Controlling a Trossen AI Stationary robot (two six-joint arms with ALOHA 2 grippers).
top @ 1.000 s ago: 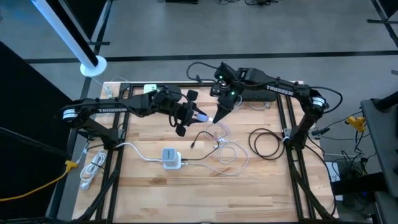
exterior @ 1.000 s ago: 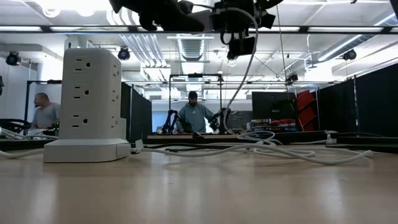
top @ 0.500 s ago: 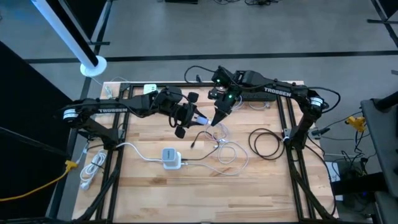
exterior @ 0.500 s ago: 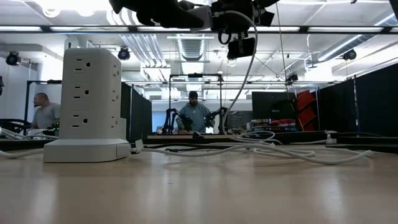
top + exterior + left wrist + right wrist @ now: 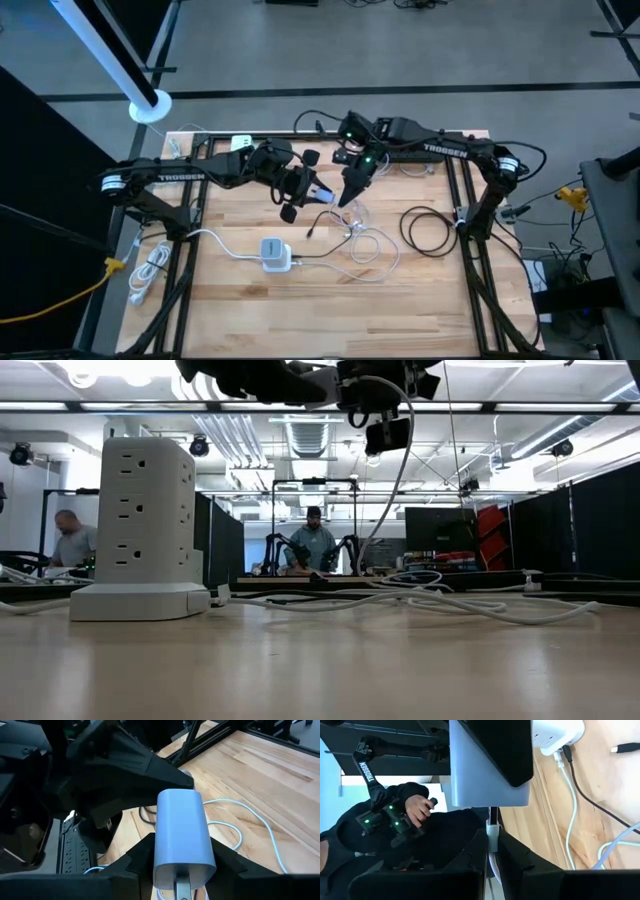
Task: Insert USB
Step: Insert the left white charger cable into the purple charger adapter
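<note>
My left gripper (image 5: 312,187) is shut on a pale blue-white charger block (image 5: 182,832), high above the table's middle. My right gripper (image 5: 346,196) faces it from the right, shut on the plug (image 5: 492,831) of a white USB cable (image 5: 366,242). The plug's thin tip (image 5: 491,814) reaches the charger's end face (image 5: 490,790); whether it is inside a port I cannot tell. In the low view both grippers (image 5: 365,385) show at the top, and the cable (image 5: 398,470) hangs down from them. My left gripper pinches the charger's two side faces (image 5: 161,862) between its fingers, at the pronged end. It comes from the table's left, slanting a little down. The block juts forward past the fingers, clear of the table. My right gripper pinches the USB plug's white collar (image 5: 492,836) between its two fingers, which lie along the plug and come from the table's right. The plug points at the charger. The cable hangs slack from it, and its loops (image 5: 372,250) lie on the table.
A white power tower (image 5: 275,254) stands near the table's middle front, with a white lead and a black cable plugged in. A black cable coil (image 5: 428,230) lies to the right, and a black power strip (image 5: 412,155) at the far edge. People show in the room behind (image 5: 313,545).
My right gripper has moved a little toward the table's front, carrying the plug with it. The charger has also moved slightly that way.
</note>
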